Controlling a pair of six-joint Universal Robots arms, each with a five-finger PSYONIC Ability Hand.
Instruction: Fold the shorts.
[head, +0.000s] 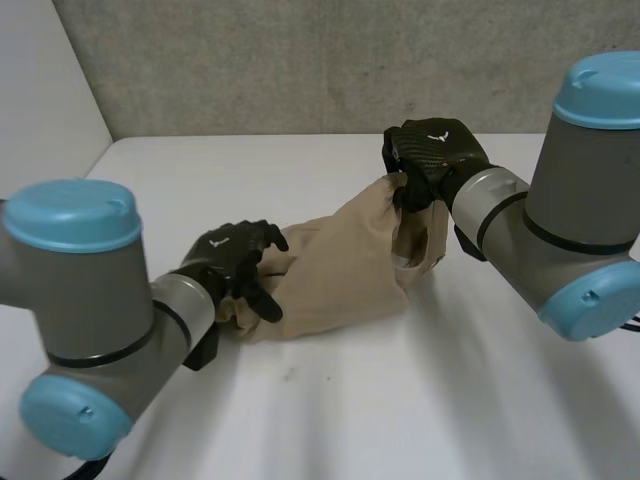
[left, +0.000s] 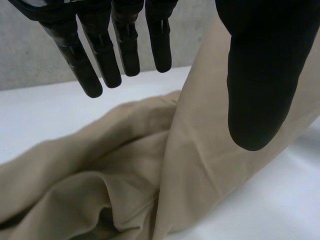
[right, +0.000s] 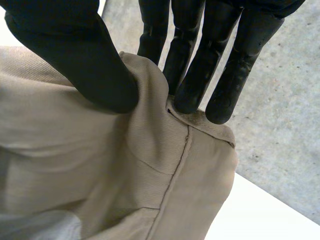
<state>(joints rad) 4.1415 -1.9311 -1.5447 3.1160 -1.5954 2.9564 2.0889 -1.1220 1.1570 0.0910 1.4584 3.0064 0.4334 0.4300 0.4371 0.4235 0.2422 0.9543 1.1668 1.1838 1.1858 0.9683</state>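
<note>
The tan shorts (head: 340, 270) lie bunched on the white table (head: 450, 400), with their right end lifted off it. My right hand (head: 432, 155) pinches that raised edge; in the right wrist view the thumb (right: 75, 50) presses a fold of the shorts (right: 150, 165) against the fingers near a seam. My left hand (head: 232, 262) hovers over the low left end of the shorts. In the left wrist view its fingers (left: 105, 55) hang straight and apart from the thumb (left: 260, 75), with the shorts (left: 125, 170) below them and nothing gripped.
A grey wall (head: 300, 60) runs along the far edge of the table. Bare white table surface extends in front of the shorts and to their far left.
</note>
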